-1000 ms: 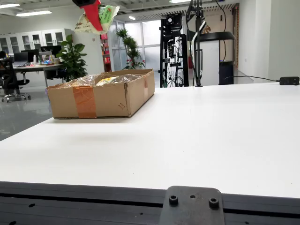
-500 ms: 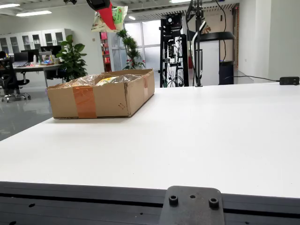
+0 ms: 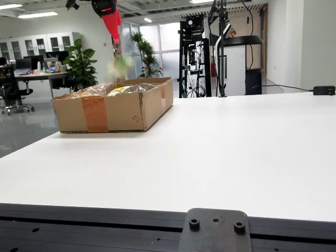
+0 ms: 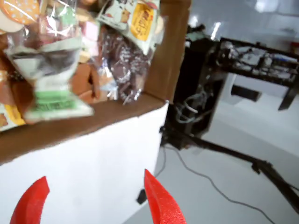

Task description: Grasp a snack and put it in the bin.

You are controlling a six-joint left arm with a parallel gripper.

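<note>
In the view from the side, my red gripper (image 3: 116, 43) hangs high above the cardboard box (image 3: 113, 108) at the table's far left. A green and white snack bag (image 3: 120, 63) shows as a blur in the air just under it, above the box's opening. In the view that rides on the gripper, the red fingertips (image 4: 160, 201) stand wide apart with nothing between them, so my gripper (image 4: 93, 205) is open. The loose snack bag (image 4: 50, 79) is blurred over the box (image 4: 161, 65), which holds several wrapped snacks.
A wide white table (image 3: 226, 152) spreads to the right of the box in the side view. A black equipment rack (image 3: 195, 55) and a stand stand behind the table's far edge. A dark mount plate (image 3: 215, 231) sits at the near edge.
The gripper carried the snack bag above the box, then let go. The bag has left the fingers and is dropping toward the box.
</note>
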